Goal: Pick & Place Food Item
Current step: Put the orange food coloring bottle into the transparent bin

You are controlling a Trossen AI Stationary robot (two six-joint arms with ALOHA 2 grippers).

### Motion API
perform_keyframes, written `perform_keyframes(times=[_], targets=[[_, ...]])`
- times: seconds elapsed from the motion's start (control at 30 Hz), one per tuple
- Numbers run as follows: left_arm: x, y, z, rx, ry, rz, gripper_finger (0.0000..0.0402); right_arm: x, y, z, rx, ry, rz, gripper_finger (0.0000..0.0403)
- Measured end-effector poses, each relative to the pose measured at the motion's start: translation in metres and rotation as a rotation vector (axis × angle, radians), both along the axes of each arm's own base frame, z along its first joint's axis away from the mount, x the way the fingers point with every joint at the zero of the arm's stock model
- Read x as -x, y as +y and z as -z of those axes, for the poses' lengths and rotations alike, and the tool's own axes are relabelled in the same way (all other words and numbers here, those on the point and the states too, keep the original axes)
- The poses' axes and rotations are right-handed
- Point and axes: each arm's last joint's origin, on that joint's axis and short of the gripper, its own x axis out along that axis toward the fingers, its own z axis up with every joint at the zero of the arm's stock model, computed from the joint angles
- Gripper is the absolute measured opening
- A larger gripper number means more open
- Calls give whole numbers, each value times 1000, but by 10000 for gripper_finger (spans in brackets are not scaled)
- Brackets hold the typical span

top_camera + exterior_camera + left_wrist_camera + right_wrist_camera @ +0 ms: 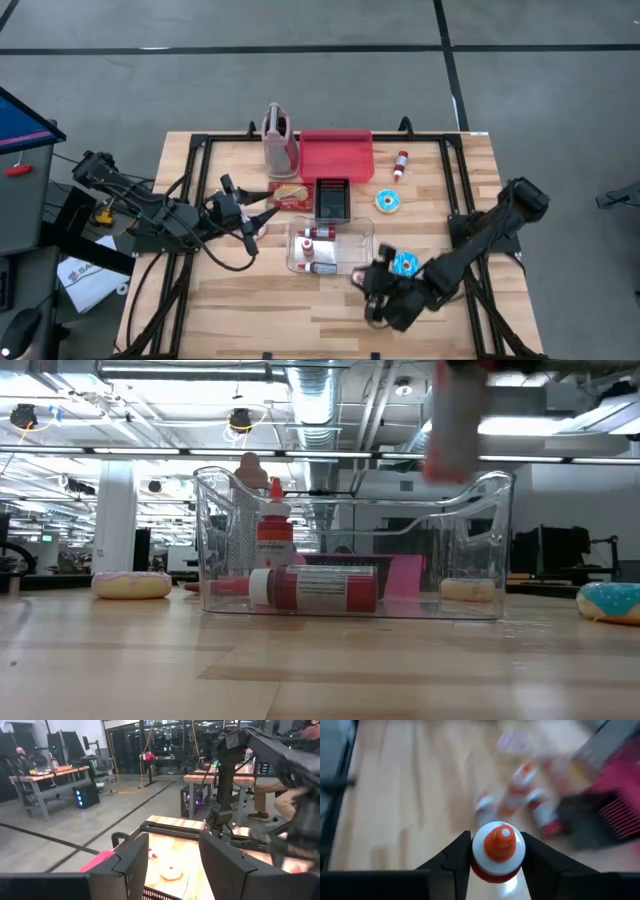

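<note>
My right gripper [372, 283] is shut on a red sauce bottle with a white cap and orange nozzle [498, 849]. It holds the bottle in the air by the near right corner of a clear plastic bin [330, 248]. In the low view the bottle [455, 420] shows blurred above the bin's right end. Inside the bin [350, 540] one like bottle stands upright [273, 530] and another lies on its side [320, 588]. My left gripper [255, 225] is open and empty, left of the bin. My right gripper pinches the bottle between its two fingers, one on each side, just below the white cap [496, 872]. The fingers come from above, pointing down. The bottle is lifted clear and stands about upright, cap up.
A red bin [335, 155], a pink pitcher [280, 140], a black tray [332, 198] and a toast packet [290, 193] lie beyond the clear bin. Another bottle [401, 165] and a blue donut [388, 201] lie at the far right. A blue donut [404, 264] lies beside my right gripper.
</note>
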Motion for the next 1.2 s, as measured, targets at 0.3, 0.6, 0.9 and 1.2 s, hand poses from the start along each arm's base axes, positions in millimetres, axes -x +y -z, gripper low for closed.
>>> perform_keyframes(times=[0.3,0.6,0.9,1.2], targets=[[0,0,1,27,-4,-14,168,-24,-77,-25,103,-31,106,137],[0,1,2,26,-3,-40,168,-40,-125,31,-86,14,108,138],[0,5,5,10,25,-78,168,-27,-130,61,-145,77,116,140],[-3,13,5,11,24,-116,174,-25,-149,73,-146,54,178,181]])
